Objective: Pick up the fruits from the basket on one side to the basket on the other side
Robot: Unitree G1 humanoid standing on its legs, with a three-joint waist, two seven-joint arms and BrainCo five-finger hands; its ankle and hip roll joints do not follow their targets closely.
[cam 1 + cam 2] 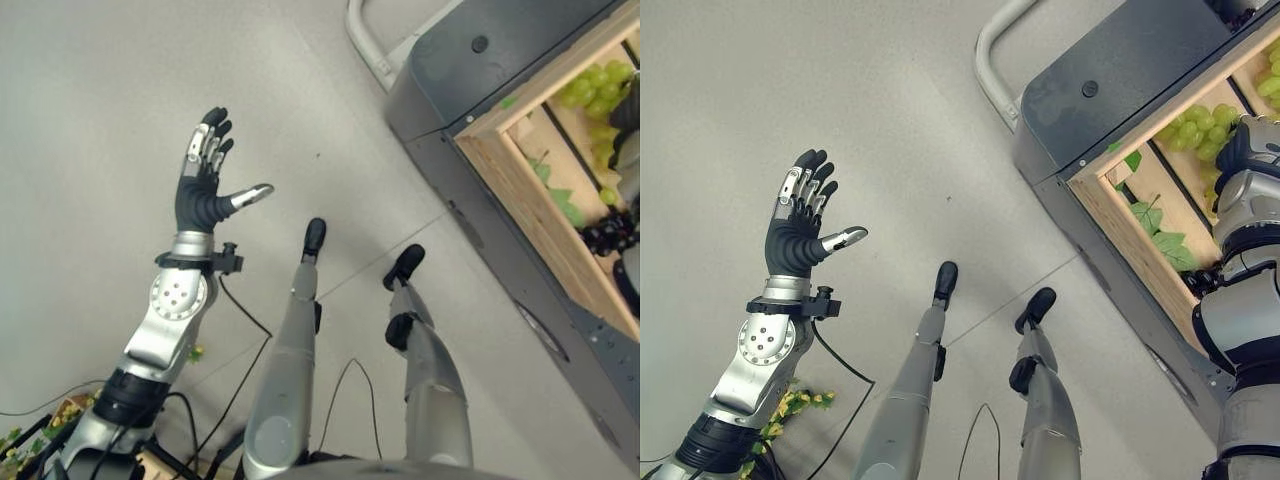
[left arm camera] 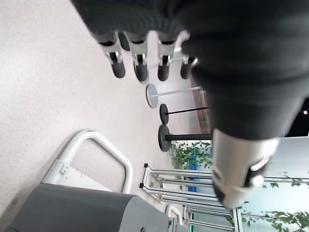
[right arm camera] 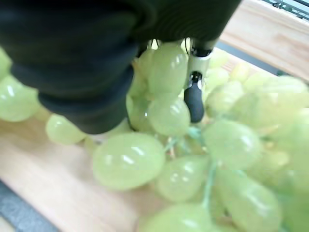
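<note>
A: Grapes (image 3: 169, 145) are what you get up close in the right wrist view: pale green, smooth, glossy, oval, bunched on thin green stems over a plain wooden floor.

B: And from the head?

A: You see them as a bunch in the far compartment of a wooden crate (image 1: 1120, 235) that sits in a dark grey cart (image 1: 1095, 80). Flat green leaves (image 1: 1160, 235) lie in the next compartment. The right hand (image 1: 1250, 150) is down in the grapes.

B: Is it gripping them?

A: You cannot tell. The right wrist view gives you the dark ribbed cover and one dark tip (image 3: 194, 104) among the grapes; the rest is hidden.

B: The left hand?

A: You have the left hand (image 1: 205, 185) raised over the bare grey floor (image 1: 120, 90), well apart from the crate, fingers straight and the thumb out to the side, holding nothing. Its wrist view adds what the head views lack: round-based posts (image 2: 166, 111) and leafy plants (image 2: 193, 154) further off
</note>
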